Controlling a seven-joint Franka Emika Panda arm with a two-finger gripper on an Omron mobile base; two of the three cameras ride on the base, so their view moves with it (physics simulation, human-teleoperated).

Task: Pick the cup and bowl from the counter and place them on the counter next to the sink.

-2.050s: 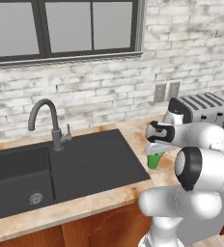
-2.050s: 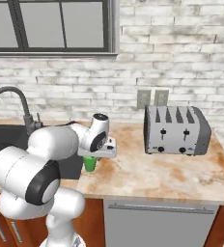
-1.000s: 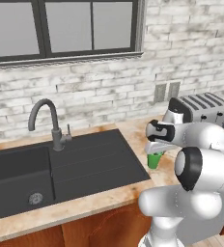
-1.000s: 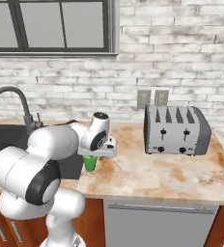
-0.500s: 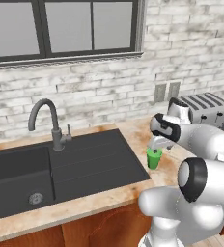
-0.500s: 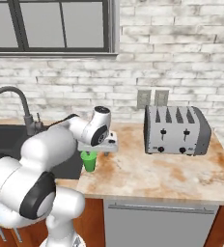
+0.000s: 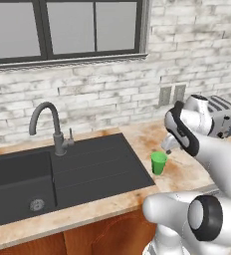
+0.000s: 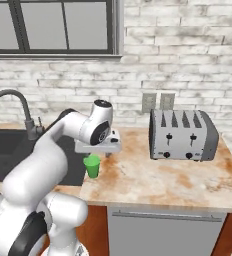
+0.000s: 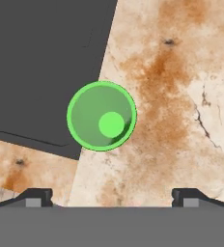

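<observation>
We see the cup [image 7: 159, 162] standing upright on the counter [image 7: 187, 172], just right of the sink [image 7: 62, 174], close to the basin's near right corner. From above, its rim overlaps the dark edge of the basin, while its base sits on the marbled slab. Our gripper [image 9: 111, 197] hangs above the cup with its jaws spread wide and nothing between them; the two dark fingertips [image 9: 34, 197] stand far apart at the bottom of the hand view, clear of the green rim. In the right base view the hand sits directly over the cup [image 8: 92, 166], apart from it. A silver toaster [image 8: 183, 135] stands farther right on the counter, near the brick wall, and the dark faucet [image 7: 50, 127] rises at the far side of the sink.
</observation>
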